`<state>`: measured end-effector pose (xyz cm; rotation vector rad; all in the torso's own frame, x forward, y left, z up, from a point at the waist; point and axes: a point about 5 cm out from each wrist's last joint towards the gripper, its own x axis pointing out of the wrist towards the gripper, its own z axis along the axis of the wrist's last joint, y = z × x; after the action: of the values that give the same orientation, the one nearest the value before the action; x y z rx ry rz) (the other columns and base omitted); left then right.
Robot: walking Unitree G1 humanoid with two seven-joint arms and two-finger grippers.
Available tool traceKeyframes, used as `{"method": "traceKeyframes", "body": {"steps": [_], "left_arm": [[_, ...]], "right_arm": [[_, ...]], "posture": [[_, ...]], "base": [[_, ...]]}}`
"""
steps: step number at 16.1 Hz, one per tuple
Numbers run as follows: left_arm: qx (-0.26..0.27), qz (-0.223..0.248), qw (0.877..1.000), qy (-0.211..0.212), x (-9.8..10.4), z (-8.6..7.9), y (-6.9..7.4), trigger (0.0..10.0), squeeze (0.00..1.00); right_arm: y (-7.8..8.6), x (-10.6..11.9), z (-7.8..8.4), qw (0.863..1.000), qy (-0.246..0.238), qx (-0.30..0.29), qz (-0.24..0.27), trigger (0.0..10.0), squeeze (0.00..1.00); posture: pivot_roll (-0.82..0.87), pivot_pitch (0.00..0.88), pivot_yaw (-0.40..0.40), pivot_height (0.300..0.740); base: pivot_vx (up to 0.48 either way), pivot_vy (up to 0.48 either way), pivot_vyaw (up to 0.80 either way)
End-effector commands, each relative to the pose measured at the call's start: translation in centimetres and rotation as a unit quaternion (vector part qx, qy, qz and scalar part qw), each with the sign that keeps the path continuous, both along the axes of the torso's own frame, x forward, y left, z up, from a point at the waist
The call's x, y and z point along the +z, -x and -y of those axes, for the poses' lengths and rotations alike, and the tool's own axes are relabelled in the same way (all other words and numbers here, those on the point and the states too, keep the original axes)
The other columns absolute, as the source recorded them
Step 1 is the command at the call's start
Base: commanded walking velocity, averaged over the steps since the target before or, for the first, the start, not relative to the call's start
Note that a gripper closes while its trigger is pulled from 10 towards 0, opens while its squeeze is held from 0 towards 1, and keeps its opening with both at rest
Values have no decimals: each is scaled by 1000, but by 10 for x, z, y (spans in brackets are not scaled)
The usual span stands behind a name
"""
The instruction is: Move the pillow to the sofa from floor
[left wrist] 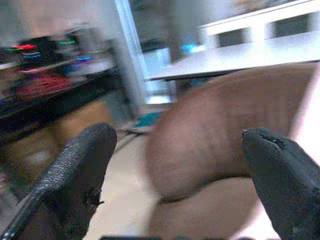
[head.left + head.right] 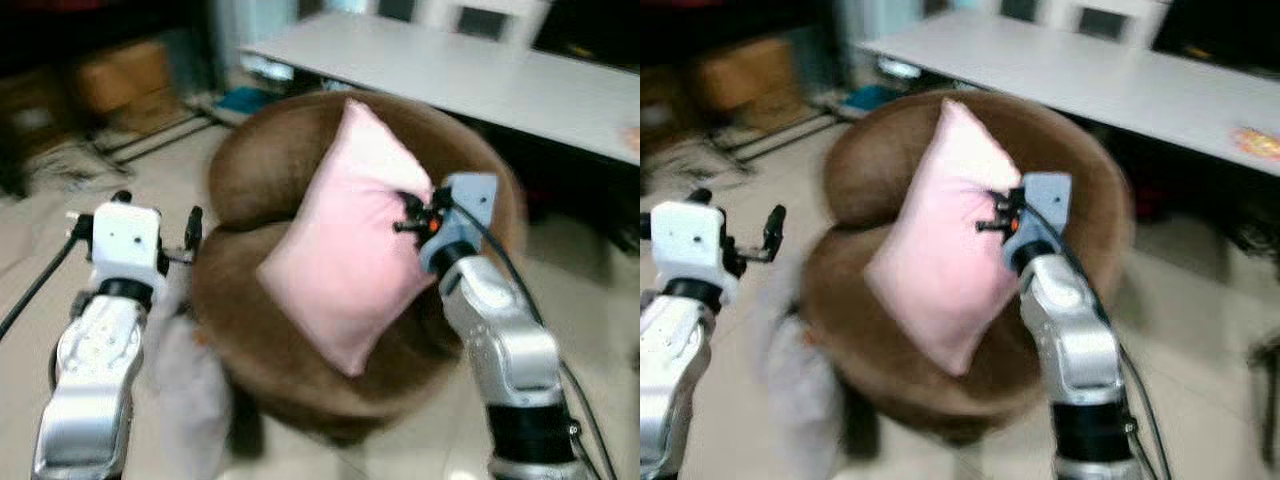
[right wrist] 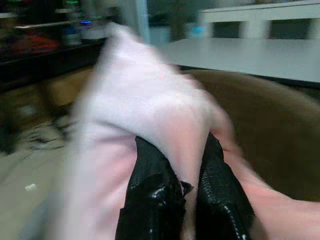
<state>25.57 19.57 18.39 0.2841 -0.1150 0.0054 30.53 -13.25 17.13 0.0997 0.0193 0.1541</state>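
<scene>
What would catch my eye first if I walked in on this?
The pink pillow, pinched at its edge by the right gripper and held over the round brown sofa. Left of the sofa, the left gripper hangs with its fingers open. A long white table stands behind.
</scene>
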Motion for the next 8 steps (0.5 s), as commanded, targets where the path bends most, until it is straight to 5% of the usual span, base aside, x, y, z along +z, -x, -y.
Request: {"method": "traceKeyframes", "body": {"steps": [1, 8], "left_arm": [[-6, -1, 1000, -4, -1, 2, 1, 10000, 0], [-8, 1, 1000, -7, -1, 2, 1, 10000, 0]], "right_arm": [[-1, 14, 3, 999, -7, -8, 34, 10000, 0], [-2, 15, 1, 999, -7, -3, 37, 10000, 0]], "posture": [[14, 0, -10, 740], [17, 0, -15, 740]], "base": [[247, 0, 0], [244, 0, 0]]}}
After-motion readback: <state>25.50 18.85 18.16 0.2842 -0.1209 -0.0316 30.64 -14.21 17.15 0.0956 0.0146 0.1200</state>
